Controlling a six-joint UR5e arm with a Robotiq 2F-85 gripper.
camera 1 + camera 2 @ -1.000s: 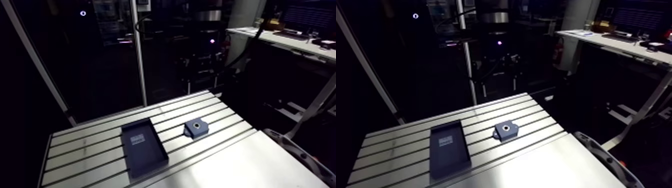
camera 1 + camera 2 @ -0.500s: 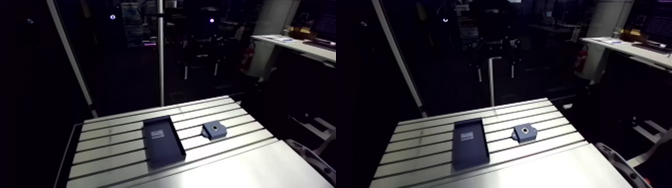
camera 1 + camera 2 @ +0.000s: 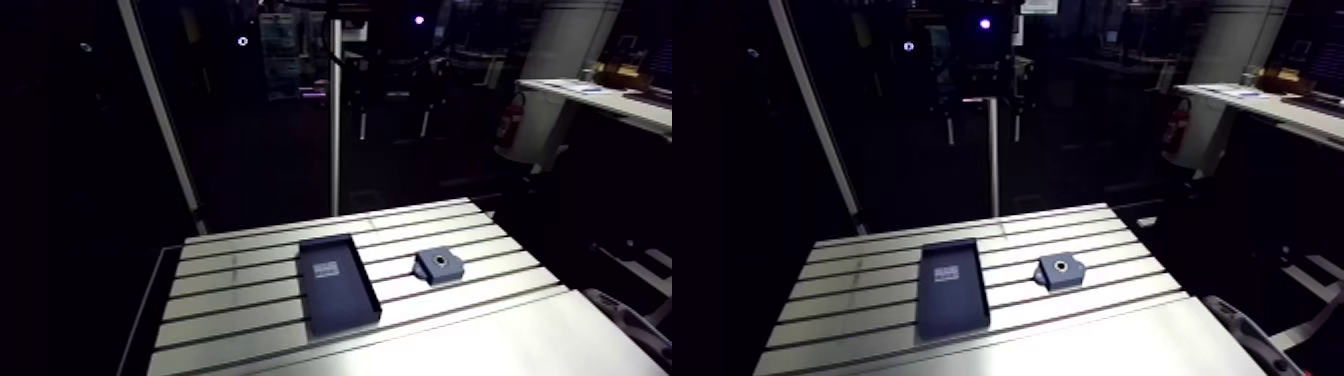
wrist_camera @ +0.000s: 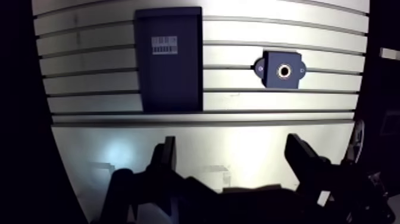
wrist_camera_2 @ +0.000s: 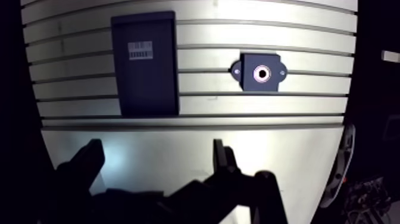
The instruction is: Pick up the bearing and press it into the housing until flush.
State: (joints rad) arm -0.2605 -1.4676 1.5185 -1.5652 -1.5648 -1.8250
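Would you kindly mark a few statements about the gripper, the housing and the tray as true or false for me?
1. The gripper is open and holds nothing. True.
2. The housing stands on the table beside the dark tray, apart from it. True.
3. The gripper is shut on the housing. False: the housing lies ahead of the gripper, untouched.
4. The tray carries no marking. False: a pale label shows on its floor.
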